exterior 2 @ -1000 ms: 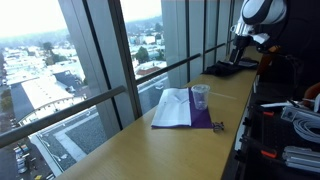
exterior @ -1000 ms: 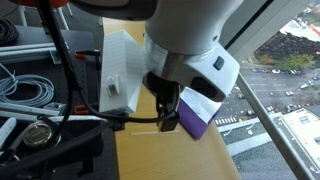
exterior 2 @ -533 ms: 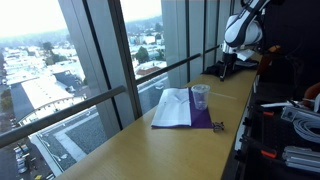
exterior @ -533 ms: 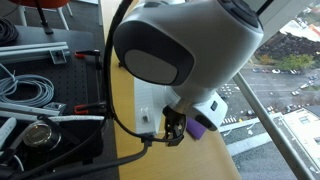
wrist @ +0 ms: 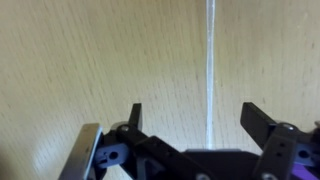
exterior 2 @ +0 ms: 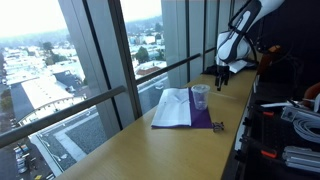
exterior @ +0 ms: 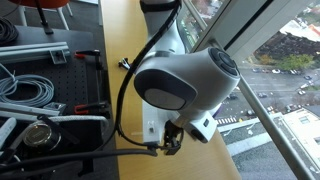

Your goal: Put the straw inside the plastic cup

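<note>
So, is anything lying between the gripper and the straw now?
Nothing visible does. In the wrist view the straw lies on the wooden table, running straight ahead from between the fingers of the open gripper. Only wood shows around it. How high the gripper hangs above it cannot be told.

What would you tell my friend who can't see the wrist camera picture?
A thin, pale white straw lies straight on the light wooden table. The black gripper hangs over it, open, with the straw between its two fingers.

Matt wooden tabletop [wrist: 60, 60], clear plastic cup [exterior 2: 200, 97]
</note>
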